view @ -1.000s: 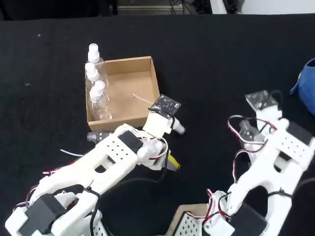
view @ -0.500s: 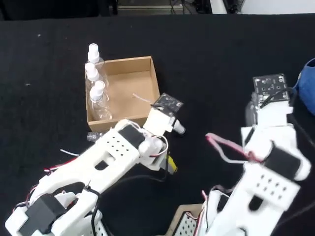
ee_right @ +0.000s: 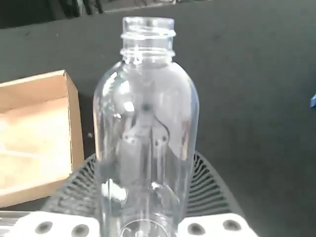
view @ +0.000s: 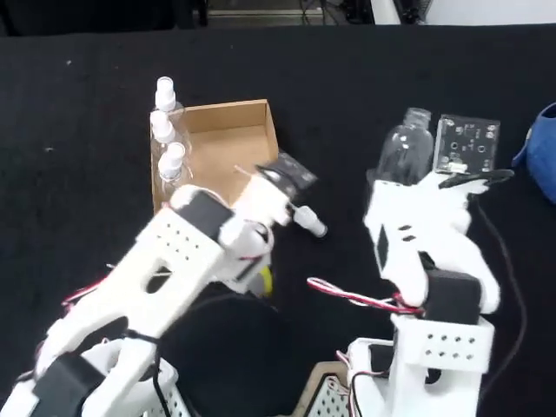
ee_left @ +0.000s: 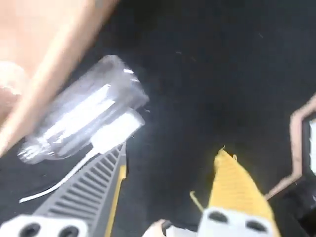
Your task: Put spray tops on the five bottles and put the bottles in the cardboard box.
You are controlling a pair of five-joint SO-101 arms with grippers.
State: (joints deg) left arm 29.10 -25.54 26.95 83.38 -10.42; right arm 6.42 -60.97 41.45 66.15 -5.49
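Bottles with spray tops (view: 174,161) already number three; they stand in a row along the left wall of the cardboard box (view: 228,111), seemingly inside it. Two bottles are still bare.

One of them, a clear bottle (ee_right: 145,123) with an open threaded neck, is upright in the right gripper (ee_right: 143,190), whose jaws pinch its lower body. It hangs above the black table (view: 87,69), well to the right of the box.

The other bare bottle (ee_left: 79,118) lies on its side on the table, right against the box's outer wall. A white spray top (ee_left: 116,131) with its thin tube rests against it. The left gripper (ee_left: 170,153) hovers just beside them with its jaws spread and nothing between them.

A second loose spray top (view: 310,224) lies on the table near the box's right corner.

By this count the job looks a little over half done: two tops remain to be fitted, and then those two bottles must go into the box.
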